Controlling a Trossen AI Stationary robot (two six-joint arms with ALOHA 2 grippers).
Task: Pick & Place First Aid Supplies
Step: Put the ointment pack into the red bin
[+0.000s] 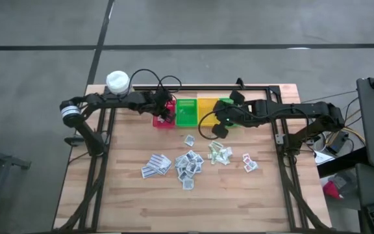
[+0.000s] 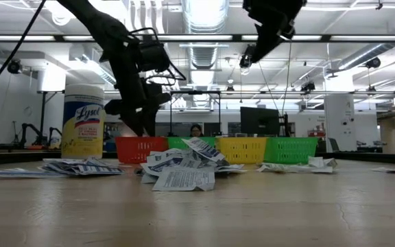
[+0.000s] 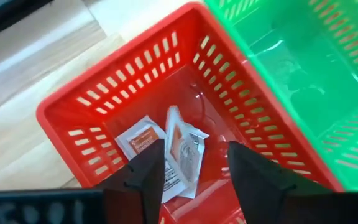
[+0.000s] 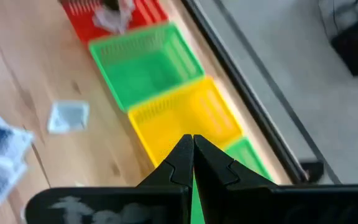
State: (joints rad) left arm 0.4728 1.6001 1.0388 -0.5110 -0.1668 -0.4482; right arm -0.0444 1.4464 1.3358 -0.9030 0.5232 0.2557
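Presently the left gripper (image 3: 191, 171) is hovering open over sachets (image 3: 166, 149) in the red bin (image 3: 61, 115); right gripper (image 4: 193, 155) is shut, empty.

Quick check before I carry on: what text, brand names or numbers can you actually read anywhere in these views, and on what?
"Lysol": on the yellow canister at the table's back left, low view.
Print on the sachets on the table: too small to read.
Orange print on the sachets in the red bin: blurred, unreadable.
Markings on the left wrist mount: illegible.
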